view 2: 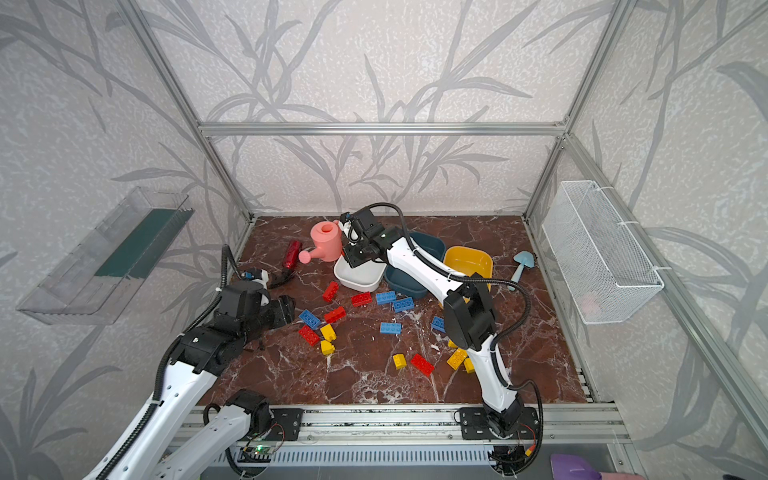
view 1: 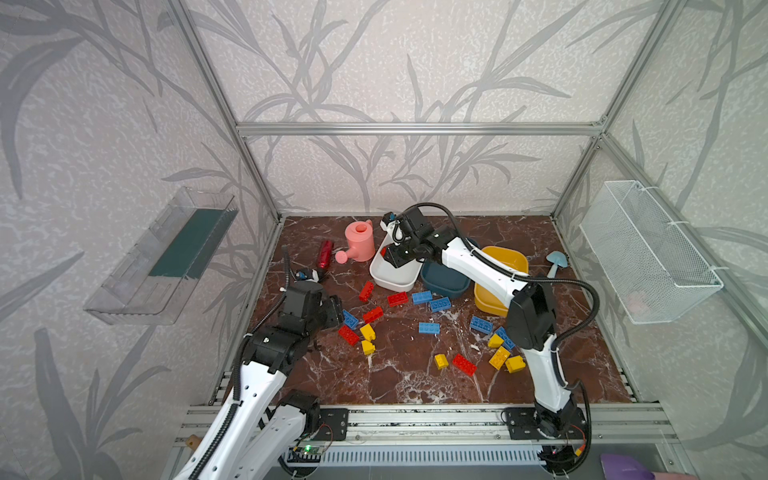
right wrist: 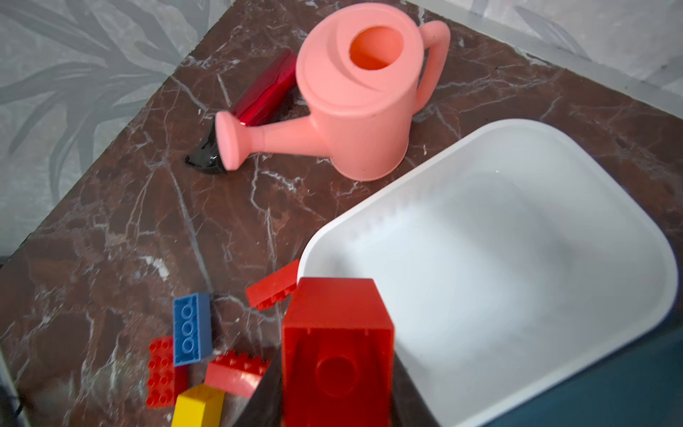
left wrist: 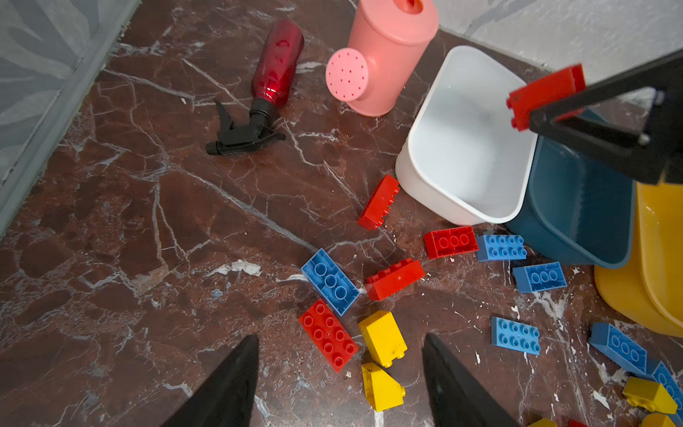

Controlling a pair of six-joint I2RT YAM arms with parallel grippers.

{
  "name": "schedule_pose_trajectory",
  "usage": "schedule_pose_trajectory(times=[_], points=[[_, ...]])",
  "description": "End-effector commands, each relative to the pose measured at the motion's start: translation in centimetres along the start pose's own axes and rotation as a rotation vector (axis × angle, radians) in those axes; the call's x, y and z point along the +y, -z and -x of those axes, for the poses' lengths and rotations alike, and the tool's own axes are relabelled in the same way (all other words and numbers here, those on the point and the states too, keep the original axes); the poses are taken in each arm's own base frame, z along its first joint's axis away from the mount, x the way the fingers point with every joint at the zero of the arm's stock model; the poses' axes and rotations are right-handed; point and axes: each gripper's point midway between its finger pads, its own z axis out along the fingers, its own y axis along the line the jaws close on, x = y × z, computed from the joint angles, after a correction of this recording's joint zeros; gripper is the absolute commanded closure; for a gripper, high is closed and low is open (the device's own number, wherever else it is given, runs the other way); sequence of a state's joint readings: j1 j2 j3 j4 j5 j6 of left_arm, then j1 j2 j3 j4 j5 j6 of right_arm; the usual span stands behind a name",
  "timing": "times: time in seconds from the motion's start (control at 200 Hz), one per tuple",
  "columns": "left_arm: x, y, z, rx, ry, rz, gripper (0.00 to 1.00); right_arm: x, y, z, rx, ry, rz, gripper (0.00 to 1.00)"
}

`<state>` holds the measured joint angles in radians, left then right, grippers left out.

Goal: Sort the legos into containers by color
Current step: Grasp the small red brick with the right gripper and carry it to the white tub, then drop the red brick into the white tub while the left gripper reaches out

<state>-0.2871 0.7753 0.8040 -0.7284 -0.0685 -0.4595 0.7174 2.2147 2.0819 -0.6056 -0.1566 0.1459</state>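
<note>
Presently, at the left, the left gripper [left wrist: 340, 337] is found with jaws parted and empty, poised over a knot of legos on the worktop [left wrist: 111, 222]. A red brick [left wrist: 328, 334] lies flat, studs up, just ahead of the jaws, with a blue brick [left wrist: 330, 281] touching it and a yellow brick [left wrist: 382, 342] just beside. Further back, a red spray bottle [left wrist: 277, 63] and a pink watering can [left wrist: 384, 55] are noted, the can just beside the white tub [right wrist: 517, 240].

At the middle, the right gripper [view 1: 390, 255] is clenched on the held red lego [right wrist: 338, 332]. It hangs over the tub's near rim, long axis running from the jaws toward the empty hollow. A little more reach inward is judged safer before release; nothing is seen in the way.

To the right, the teal tub [view 1: 442, 286] stands against the white one, the yellow tub [view 1: 509, 259] beyond, and a blue lego [view 1: 429, 328] and others lie unsorted
</note>
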Motion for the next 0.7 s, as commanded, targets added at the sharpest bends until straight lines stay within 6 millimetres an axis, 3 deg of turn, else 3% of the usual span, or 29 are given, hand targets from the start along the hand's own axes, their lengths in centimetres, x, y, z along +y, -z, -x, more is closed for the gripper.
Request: schedule_pose_trajectory(times=[0.0, 0.055, 0.16, 0.275, 0.37, 0.54, 0.695], points=[[-1.4, 0.1, 1.1, 0.002, -0.042, -0.048, 0.3, -1.4, -2.4, -0.8, 0.06, -0.038, 0.018, 0.7], [-1.6, -0.2, 0.9, 0.026, -0.056, -0.05, 0.28, -1.9, -3.2, -0.6, 0.067, -0.049, 0.023, 0.7], [-2.6, -0.7, 0.5, 0.071, -0.091, -0.097, 0.08, -2.6, -4.7, -0.7, 0.091, -0.074, 0.035, 0.7], [-3.7, -0.9, 0.0, 0.114, -0.119, -0.15, 0.04, -3.1, -5.4, -0.8, 0.105, -0.089, 0.038, 0.66], [-3.9, -0.7, -0.6, 0.15, -0.132, -0.162, 0.03, -3.5, -5.2, -0.7, 0.103, -0.098, 0.045, 0.53], [-4.1, 0.1, -2.0, 0.218, -0.161, -0.194, 0.04, -3.4, -3.3, 0.1, 0.082, -0.083, 0.057, 0.34], [-5.6, 0.6, -1.3, 0.215, -0.209, -0.263, 0.08, -2.6, 0.9, 1.2, 0.029, -0.068, 0.075, 0.32]])
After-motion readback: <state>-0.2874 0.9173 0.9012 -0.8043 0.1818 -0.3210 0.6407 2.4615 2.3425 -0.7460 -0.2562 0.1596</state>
